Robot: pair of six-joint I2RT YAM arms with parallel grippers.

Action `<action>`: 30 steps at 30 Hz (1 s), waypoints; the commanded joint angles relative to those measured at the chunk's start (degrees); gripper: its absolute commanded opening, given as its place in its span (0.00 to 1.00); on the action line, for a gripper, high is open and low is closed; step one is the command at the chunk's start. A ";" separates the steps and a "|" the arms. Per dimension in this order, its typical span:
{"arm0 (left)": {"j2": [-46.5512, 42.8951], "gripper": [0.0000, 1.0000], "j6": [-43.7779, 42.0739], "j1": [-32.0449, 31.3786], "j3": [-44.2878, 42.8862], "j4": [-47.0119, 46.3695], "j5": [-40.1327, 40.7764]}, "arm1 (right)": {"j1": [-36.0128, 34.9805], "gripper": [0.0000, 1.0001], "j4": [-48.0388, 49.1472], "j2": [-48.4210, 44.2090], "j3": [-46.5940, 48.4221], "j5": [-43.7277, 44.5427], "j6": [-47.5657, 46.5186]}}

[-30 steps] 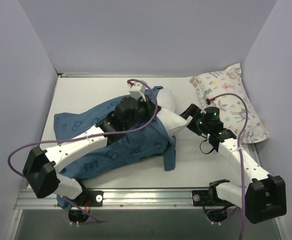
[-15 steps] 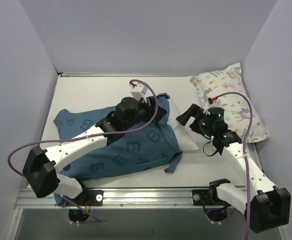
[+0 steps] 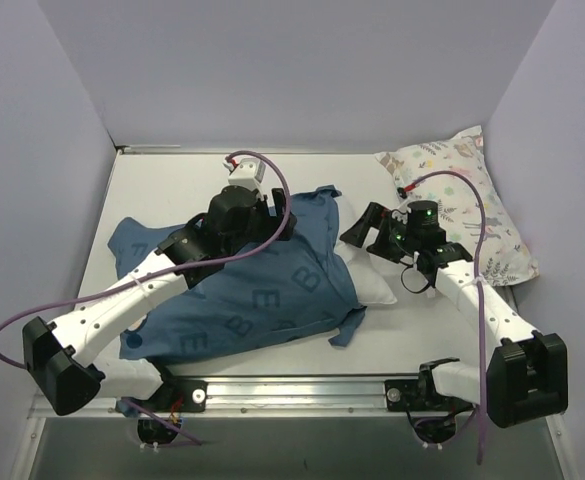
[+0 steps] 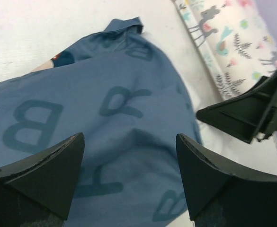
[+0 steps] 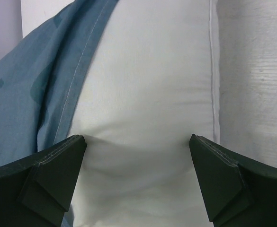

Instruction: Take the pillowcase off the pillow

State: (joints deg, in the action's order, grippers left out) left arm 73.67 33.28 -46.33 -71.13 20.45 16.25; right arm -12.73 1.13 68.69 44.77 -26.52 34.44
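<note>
The blue pillowcase (image 3: 262, 290), printed with darker letters, lies spread over most of the white pillow (image 3: 377, 287). Only the pillow's right end pokes out of the case's opening. My left gripper (image 3: 277, 222) hovers open above the pillowcase (image 4: 119, 109), with nothing between its fingers (image 4: 129, 142). My right gripper (image 3: 364, 240) is open just over the pillow's bare end. In the right wrist view the pillow (image 5: 143, 94) bulges between the spread fingers of that gripper (image 5: 137, 142), and the pillowcase hem (image 5: 39, 80) runs along the left. The right gripper's finger (image 4: 252, 113) shows in the left wrist view.
A second pillow with pastel animals and leaves (image 3: 467, 200) lies at the back right against the wall. Walls close in the white table (image 3: 172, 180) on the left, back and right. A corner of the pillowcase (image 3: 347, 325) trails toward the front rail.
My left gripper has opened, let go of the pillowcase and drawn back to the left. The fabric has settled over more of the pillow. My right gripper stayed over the pillow's end.
</note>
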 commanded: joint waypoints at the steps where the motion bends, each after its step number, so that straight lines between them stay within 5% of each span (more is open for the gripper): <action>1: 0.68 0.87 -3.30 1.32 -0.24 3.65 -0.42 | -0.19 1.00 3.00 0.40 1.02 -5.73 -0.34; 5: 3.93 0.97 -5.41 1.76 0.03 -1.81 -6.66 | -0.63 1.00 3.88 -0.13 0.75 -6.52 -0.16; 10: 8.94 0.95 -6.12 1.68 -2.25 -4.28 -10.36 | -1.68 0.98 4.76 0.83 0.49 -8.01 -0.25; 14: 13.24 0.68 -5.33 1.94 -4.36 -2.96 -9.49 | -2.56 0.88 5.29 3.12 0.32 -7.58 0.28; 15: 13.69 0.43 -5.07 1.94 -4.89 -2.43 -9.22 | -2.74 0.81 5.64 3.90 -0.03 -7.40 0.72; 18: 14.75 0.00 -3.75 2.55 -6.03 1.15 -5.36 | -2.65 0.72 6.08 5.40 -0.56 -6.44 1.16; 21: 12.65 0.00 -3.04 3.87 -4.90 2.14 -2.29 | -2.56 0.59 6.34 6.54 -1.00 -5.38 1.16; 25: 8.70 0.00 -3.13 6.07 -2.87 2.93 0.35 | -2.21 0.00 6.79 8.04 -1.35 -4.24 1.34; 30: 4.74 0.00 -2.69 11.24 -0.76 4.60 2.99 | 0.42 0.00 5.73 5.07 -2.15 0.05 2.74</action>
State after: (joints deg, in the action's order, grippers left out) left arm 82.39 30.46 -39.24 -72.60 23.00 13.13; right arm -14.13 9.30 75.46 44.12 -31.24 37.28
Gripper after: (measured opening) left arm 0.009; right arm 0.089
